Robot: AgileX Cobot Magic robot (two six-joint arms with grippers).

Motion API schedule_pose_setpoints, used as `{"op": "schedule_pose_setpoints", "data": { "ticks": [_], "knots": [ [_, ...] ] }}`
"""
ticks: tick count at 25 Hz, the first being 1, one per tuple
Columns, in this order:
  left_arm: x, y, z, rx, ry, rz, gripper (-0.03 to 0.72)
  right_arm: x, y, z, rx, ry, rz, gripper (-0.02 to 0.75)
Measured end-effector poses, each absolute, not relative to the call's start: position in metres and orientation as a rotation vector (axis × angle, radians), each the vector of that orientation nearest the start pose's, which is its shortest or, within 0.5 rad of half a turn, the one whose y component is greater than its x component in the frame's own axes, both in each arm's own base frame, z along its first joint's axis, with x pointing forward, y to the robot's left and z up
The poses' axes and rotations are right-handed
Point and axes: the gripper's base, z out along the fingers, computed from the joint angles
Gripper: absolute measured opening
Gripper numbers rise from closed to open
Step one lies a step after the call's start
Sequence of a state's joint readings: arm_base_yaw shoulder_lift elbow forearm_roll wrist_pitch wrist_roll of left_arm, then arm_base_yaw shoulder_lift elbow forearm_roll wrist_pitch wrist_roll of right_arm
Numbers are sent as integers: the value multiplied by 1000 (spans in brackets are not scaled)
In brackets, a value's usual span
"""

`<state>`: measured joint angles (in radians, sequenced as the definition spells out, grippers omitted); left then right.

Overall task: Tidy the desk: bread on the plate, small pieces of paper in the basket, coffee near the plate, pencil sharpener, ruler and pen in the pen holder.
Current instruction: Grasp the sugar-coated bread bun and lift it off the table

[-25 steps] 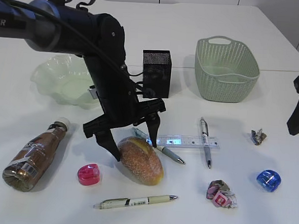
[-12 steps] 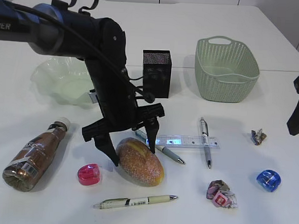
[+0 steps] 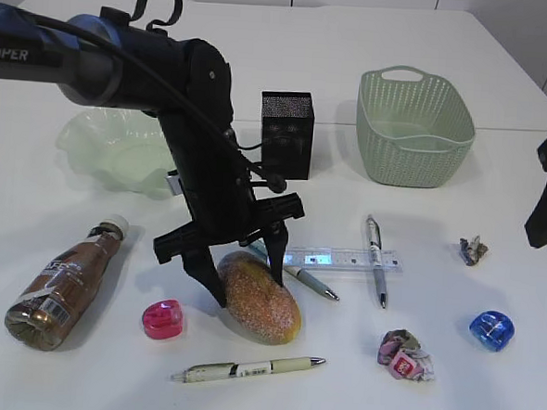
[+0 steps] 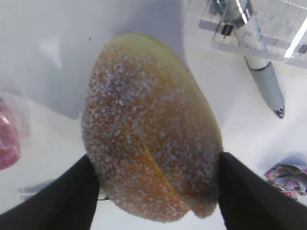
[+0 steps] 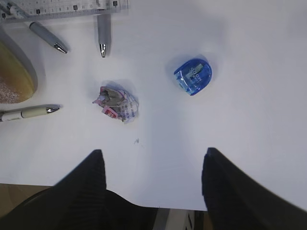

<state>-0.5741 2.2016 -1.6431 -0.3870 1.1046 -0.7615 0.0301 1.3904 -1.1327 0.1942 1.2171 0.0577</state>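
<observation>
From the exterior camera we see our left gripper (image 3: 244,262) straddling the oval golden-brown sugar-speckled bread roll (image 3: 259,299), which lies on the plain white desk (image 3: 441,206), well apart from the pale green ruffled plate (image 3: 110,149). On the left wrist camera, both black fingers (image 4: 62,199) touch the bread's (image 4: 151,132) flanks, jaws closing around it. On the right wrist camera, our right gripper (image 5: 151,184) hangs open, holding nothing, above the pink-and-white crumpled paper wad (image 5: 116,105).
</observation>
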Motion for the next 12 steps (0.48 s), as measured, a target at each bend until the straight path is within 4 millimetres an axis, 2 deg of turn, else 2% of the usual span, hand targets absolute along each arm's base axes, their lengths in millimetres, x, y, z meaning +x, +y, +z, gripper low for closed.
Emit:
{"op": "schedule_pose_setpoints", "data": {
  "ticks": [7, 12],
  "knots": [
    [349, -260, 146, -501, 3289, -455, 251, 254, 24, 299, 112, 2951, 290, 496],
    [350, -256, 146, -436, 3308, -462, 207, 254, 24, 299, 112, 2951, 290, 496]
  ]
}}
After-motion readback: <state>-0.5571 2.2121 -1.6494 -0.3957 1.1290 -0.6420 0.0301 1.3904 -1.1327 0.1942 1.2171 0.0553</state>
